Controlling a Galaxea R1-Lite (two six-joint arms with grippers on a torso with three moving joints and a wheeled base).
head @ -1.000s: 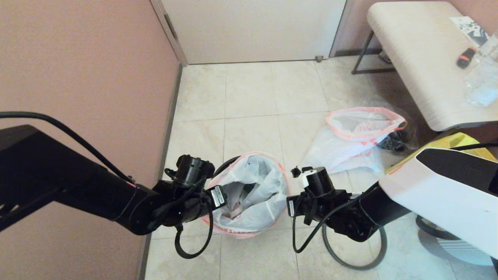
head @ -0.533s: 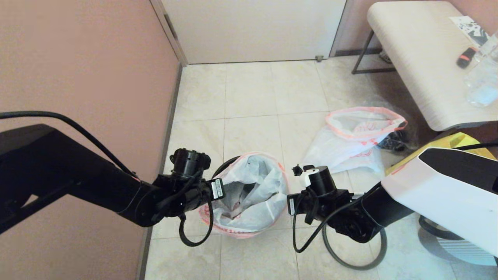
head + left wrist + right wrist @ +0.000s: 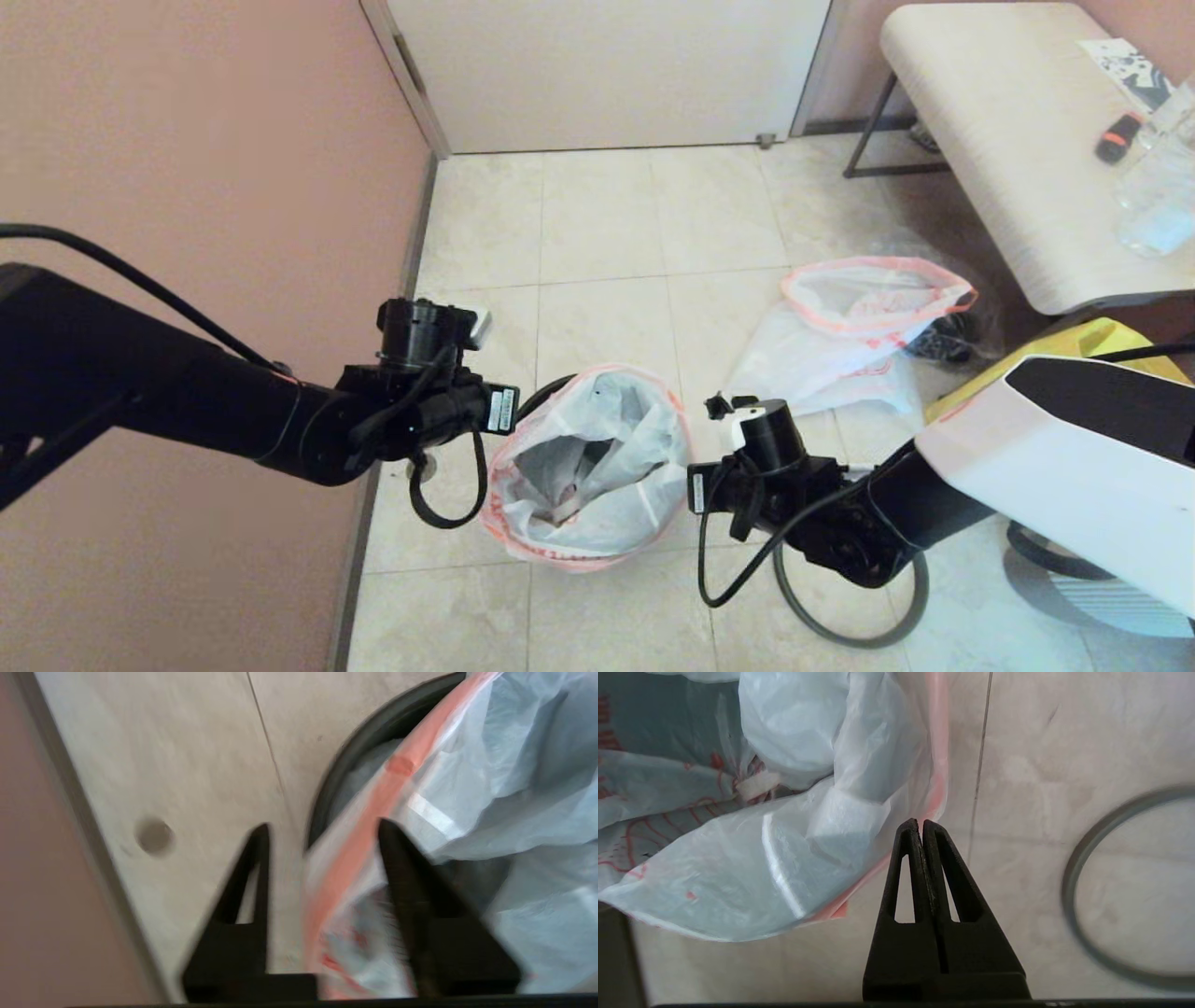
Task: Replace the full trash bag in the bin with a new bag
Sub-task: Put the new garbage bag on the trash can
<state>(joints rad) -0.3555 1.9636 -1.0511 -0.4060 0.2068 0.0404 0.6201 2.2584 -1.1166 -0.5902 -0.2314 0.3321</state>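
Warm even light, left wrist view blurred

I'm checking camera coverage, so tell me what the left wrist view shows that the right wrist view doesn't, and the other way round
Only the left wrist view shows the bin's dark rim, the pink wall's base, and the left gripper open, its fingers straddling the bag's orange-edged rim.

Only the right wrist view shows the loose grey hoop lying on the floor, and the right gripper shut, its tips at the bag's orange edge; whether it pinches it is unclear.

Both show the white trash bag and the pale tiled floor.
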